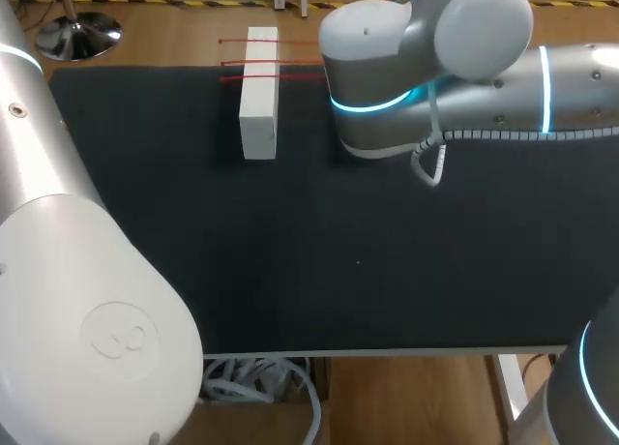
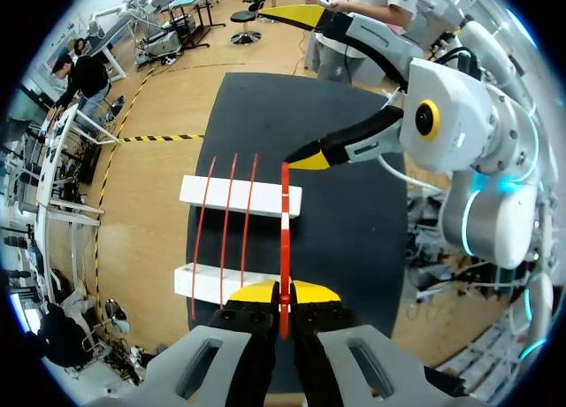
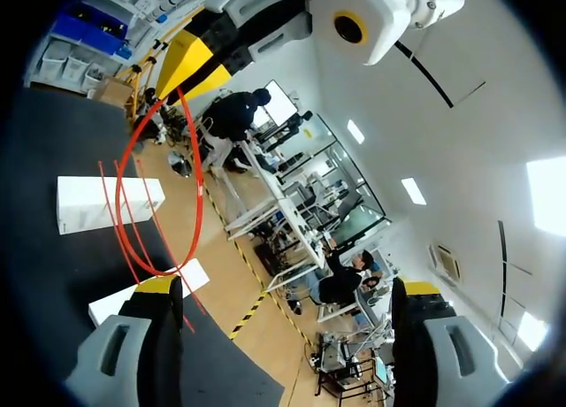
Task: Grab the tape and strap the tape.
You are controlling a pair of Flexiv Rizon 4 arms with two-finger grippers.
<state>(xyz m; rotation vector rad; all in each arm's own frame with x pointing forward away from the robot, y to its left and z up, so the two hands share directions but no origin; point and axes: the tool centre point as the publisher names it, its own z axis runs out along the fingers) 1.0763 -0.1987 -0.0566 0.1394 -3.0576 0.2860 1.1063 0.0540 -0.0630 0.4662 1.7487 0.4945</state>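
Since your left fingers (image 2: 256,293) pinch the near end of one red tape (image 2: 285,230), it is held up over the white blocks (image 2: 239,195) on the table (image 1: 387,271), likely so your wide-open right fingers (image 3: 159,287) can take its far end.

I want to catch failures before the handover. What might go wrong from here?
The left gripper pinches the thin red strap at its very tips, so it may slip. The right gripper is open wide with only one finger near the strap's far end; closing may miss it. A tug might shift the white blocks and the three straps laid across them.
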